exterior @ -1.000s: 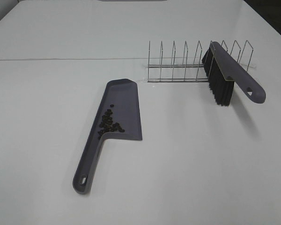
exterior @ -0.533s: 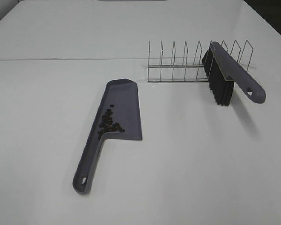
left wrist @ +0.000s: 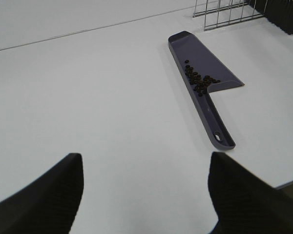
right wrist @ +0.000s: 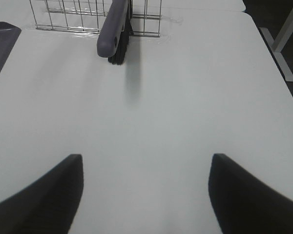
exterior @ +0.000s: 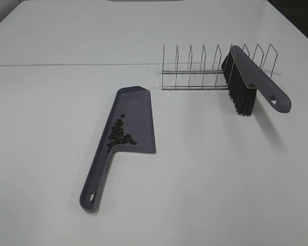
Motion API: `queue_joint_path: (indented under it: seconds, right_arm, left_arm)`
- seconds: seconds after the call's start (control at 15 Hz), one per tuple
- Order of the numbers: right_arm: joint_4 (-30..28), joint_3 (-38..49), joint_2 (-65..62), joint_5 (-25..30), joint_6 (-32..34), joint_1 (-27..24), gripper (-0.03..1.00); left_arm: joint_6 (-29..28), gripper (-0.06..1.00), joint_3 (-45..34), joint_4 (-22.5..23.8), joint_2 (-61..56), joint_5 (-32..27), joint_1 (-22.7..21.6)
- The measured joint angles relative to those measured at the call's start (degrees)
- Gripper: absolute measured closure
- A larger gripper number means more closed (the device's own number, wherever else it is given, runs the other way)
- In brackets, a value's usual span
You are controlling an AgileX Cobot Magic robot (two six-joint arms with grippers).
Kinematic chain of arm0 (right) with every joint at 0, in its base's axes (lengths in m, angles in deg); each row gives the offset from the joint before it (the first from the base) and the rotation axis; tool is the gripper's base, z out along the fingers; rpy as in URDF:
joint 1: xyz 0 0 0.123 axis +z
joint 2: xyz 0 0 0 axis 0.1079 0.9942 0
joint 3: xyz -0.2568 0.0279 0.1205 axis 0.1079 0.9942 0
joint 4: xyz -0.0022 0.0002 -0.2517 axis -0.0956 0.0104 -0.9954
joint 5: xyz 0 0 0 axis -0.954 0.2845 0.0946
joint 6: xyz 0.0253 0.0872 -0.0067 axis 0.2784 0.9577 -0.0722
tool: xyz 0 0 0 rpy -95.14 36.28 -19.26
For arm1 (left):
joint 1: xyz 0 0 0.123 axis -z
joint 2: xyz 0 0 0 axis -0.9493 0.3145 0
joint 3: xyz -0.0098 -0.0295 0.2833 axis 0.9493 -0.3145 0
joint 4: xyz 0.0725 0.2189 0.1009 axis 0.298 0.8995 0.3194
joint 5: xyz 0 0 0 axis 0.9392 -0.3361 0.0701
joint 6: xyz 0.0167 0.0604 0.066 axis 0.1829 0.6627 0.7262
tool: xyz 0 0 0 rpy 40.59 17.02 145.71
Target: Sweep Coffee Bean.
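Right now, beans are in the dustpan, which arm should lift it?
Left. The dustpan with the beans lies on the left side, its handle in the left wrist view ahead of the open left pincer. The right pincer faces the brush.

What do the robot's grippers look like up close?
Only the fingers show, at the edge of each wrist view. The left gripper and right gripper each have two broad black fingers with rounded tips and a fine ribbed texture. No cables or markings are visible.
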Motion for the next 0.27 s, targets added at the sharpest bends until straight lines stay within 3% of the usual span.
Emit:
queue_joint_path:
  seconds: [0.27]
  right_arm:
    - [-0.1, 0.0, 0.0, 0.0, 0.0, 0.0, 0.26]
  left_arm:
    - [0.0, 0.26, 0.0, 0.0, 0.0, 0.0, 0.0]
